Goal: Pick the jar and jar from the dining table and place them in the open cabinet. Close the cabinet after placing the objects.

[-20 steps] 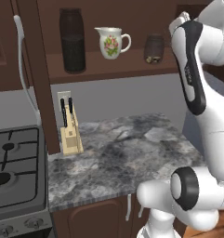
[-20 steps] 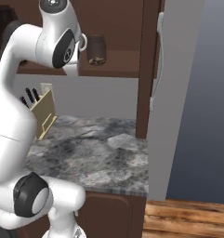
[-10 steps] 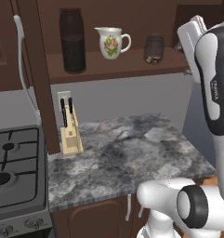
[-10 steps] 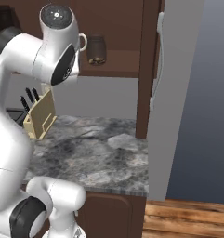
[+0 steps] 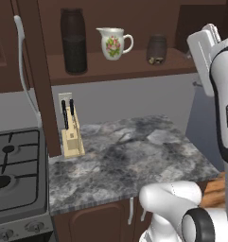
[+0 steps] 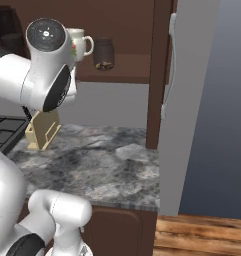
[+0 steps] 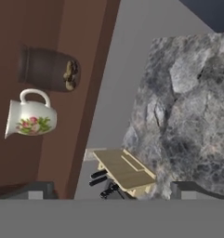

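— Where's the arm?

— Raised high; its white upper link stands upright along the right edge of the left base view, elbow bent near the top.

— And the end effector point(image 7: 113, 190)?

— Its two grey fingertips point(image 7: 39, 189) stand wide apart, with nothing between them.

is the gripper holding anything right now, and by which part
Nothing is held: the gripper is open, with both jars on the cabinet shelf.
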